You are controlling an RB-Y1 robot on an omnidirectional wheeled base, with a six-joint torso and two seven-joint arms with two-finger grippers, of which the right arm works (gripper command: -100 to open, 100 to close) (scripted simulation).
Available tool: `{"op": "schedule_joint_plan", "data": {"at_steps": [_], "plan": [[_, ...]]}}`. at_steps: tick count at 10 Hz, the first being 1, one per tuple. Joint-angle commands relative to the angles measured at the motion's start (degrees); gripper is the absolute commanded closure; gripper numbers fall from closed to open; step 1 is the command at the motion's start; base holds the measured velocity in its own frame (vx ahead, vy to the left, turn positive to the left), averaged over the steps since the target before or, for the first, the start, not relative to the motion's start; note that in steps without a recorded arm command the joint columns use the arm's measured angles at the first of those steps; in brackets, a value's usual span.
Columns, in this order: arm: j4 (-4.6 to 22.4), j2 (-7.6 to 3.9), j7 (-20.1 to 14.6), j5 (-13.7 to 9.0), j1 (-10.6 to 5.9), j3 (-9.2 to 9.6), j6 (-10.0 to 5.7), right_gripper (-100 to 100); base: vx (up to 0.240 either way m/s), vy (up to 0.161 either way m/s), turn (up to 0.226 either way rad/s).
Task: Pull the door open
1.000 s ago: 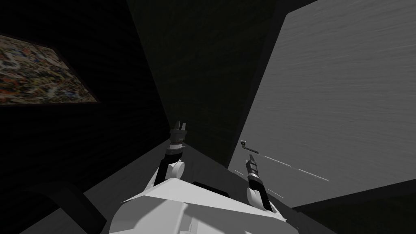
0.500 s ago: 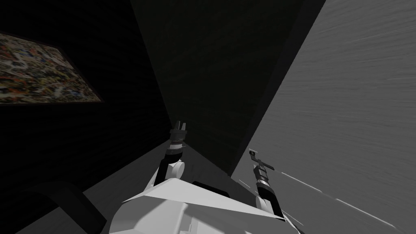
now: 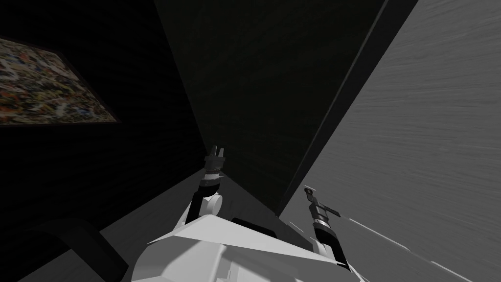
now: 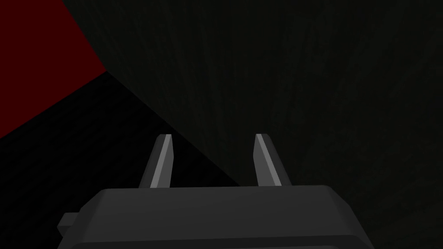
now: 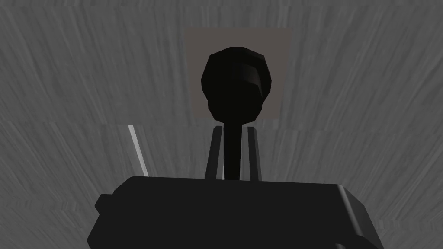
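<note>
Head view: a grey door [image 3: 421, 147] stands on the right beside its dark frame [image 3: 352, 98], and the right claw [image 3: 311, 198] is at the door's face. The left claw [image 3: 216, 152] is raised before a dark wall, with a colourful picture [image 3: 44, 83] further left.

Left wrist view: the left claw's fingers are apart, holding nothing.

Right wrist view: the right claw's fingers press the thin stem of a black handle [image 5: 235, 84] on a square grey plate [image 5: 194, 73].
</note>
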Motion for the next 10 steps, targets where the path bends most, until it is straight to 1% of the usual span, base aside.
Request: {"op": "schedule_joint_plan", "data": {"at_steps": [1, 4, 5, 6, 8, 10], "plan": [[0.1, 0.05, 0.0, 0.0, 0.08, 0.02, 0.06, 100, -0.026, 0.007, 0.006], [0.1, 0.05, 0.0, 0.0, 0.08, 0.02, 0.06, 100, -0.007, 0.002, 0.0], [0.0, -0.21, -0.5, 0.3, 0.38, 0.61, -0.04, 100, -0.098, -0.008, 0.076], [-0.1, -0.35, -0.8, 0.4, 0.49, 0.82, -0.12, 100, -0.162, -0.034, 0.081], [-0.3, -1.03, -1.9, 1.0, 1.0, 1.9, -0.57, 100, -0.198, -0.035, 0.102], [-0.7, -2.03, -3.7, 1.8, 1.77, 3.5, -1.24, 100, -0.236, -0.028, 0.129]]}}
